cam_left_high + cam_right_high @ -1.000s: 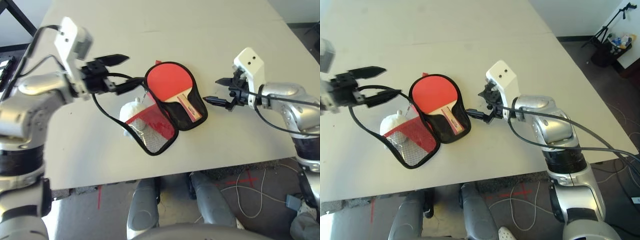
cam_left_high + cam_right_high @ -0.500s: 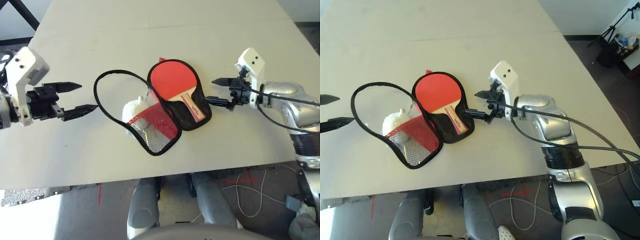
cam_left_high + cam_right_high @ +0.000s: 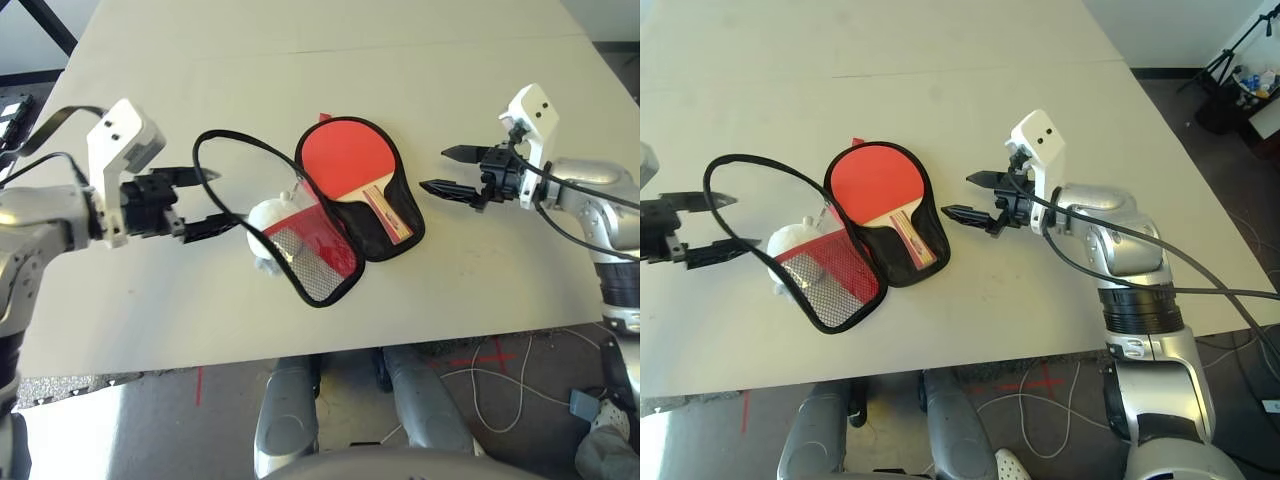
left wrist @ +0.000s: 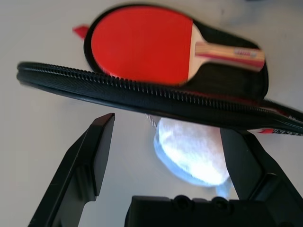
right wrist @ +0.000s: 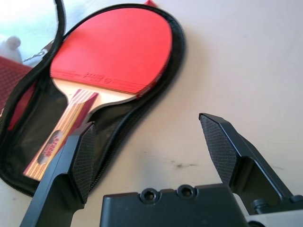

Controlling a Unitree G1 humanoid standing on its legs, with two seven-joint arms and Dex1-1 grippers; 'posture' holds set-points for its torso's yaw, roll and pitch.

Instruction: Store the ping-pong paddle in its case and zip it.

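Red-faced ping-pong paddle (image 3: 350, 165) lies flat, handle pointing toward the robot.

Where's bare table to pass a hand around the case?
Free: the far table beyond the paddle, and the gap between case and right gripper. Crowded: the left gripper sits at the zipper loop and cloth lump.

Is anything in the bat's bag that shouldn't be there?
No. A white cloth lump sits outside the open case, under its lifted flap, beside the ping-pong paddle. It would likely not get in the way of zipping it shut.
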